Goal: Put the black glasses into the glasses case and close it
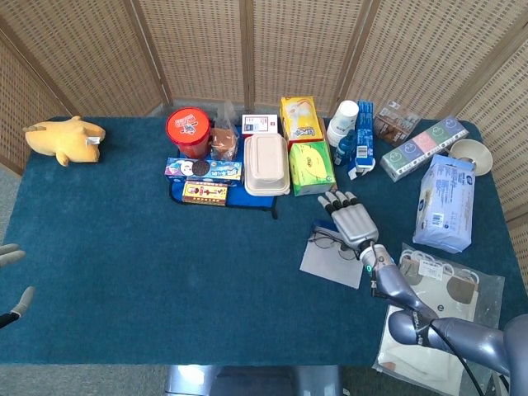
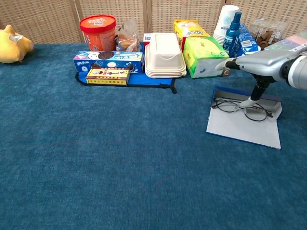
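Note:
The black thin-framed glasses (image 1: 328, 241) (image 2: 241, 108) lie folded on the open, flat grey glasses case (image 1: 324, 266) (image 2: 242, 129), close to its raised back edge. My right hand (image 1: 353, 221) (image 2: 261, 64) hovers flat over them with its fingers stretched out. Its thumb points down and touches the frame near the right lens. It grips nothing. Only fingertips of my left hand (image 1: 25, 299) show at the far left edge in the head view, spread and empty, well away from the case.
Behind the case stand a green tissue box (image 2: 204, 56), a white lidded box (image 2: 164, 55), cups and a spray bottle (image 2: 233, 28). A wipes pack (image 1: 445, 202) and a bagged paper bag (image 1: 437, 297) lie to the right. A yellow plush (image 1: 64, 139) sits far left.

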Robot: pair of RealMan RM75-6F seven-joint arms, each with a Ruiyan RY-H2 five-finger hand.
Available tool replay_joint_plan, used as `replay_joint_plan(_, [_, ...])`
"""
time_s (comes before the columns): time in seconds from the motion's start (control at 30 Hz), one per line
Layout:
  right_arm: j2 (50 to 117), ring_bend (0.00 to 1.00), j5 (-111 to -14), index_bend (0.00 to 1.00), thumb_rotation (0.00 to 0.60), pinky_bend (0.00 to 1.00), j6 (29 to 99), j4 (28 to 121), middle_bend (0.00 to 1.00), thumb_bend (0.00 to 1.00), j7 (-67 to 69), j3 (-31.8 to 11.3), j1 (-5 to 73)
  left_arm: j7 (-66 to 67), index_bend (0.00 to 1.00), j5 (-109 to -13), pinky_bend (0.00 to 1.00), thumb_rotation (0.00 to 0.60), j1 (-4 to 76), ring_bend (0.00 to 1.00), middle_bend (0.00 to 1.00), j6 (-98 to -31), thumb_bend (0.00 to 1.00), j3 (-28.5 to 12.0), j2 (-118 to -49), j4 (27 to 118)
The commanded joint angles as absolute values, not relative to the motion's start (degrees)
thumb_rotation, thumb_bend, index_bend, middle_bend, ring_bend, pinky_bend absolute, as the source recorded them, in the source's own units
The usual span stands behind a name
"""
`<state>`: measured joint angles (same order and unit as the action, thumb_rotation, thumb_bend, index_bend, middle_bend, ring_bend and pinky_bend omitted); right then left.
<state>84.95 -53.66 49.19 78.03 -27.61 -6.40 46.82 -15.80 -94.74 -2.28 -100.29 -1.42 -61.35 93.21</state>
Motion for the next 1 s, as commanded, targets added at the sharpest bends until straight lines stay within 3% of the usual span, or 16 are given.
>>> replay_joint_plan(0.03, [85.06, 0.00, -53.32, 0.00, 0.600, 0.11, 49.10, 77.10, 0.00, 0.21, -27.47, -6.63, 46.78, -15.81, 0.27, -94.78, 0.00, 0.600, -2.26, 0.14, 0.25, -100.28, 0.30, -1.44, -61.33, 93.23])
replay_joint_plan(0.5, [84.39, 0.00, -52.30, 0.00, 0.600, 0.11, 48.95, 76.74, 0.00, 0.21, -27.90, -6.91, 46.50, -15.63, 0.27, -94.94, 0.00, 0.600, -2.25, 0.14, 0.25, -100.36, 0.30, -1.49, -61.34, 93.34])
replay_joint_plan(1.0, [76.79, 0.00, -48.22, 0.00, 0.600, 0.11, 51.18, 92.73, 0.00, 0.22, -32.92, -6.83, 46.54, -16.29, 0.27, -95.09, 0.00, 0.600, -2.03, 0.14, 0.25, -100.12, 0.30, -1.46, -61.88, 92.66])
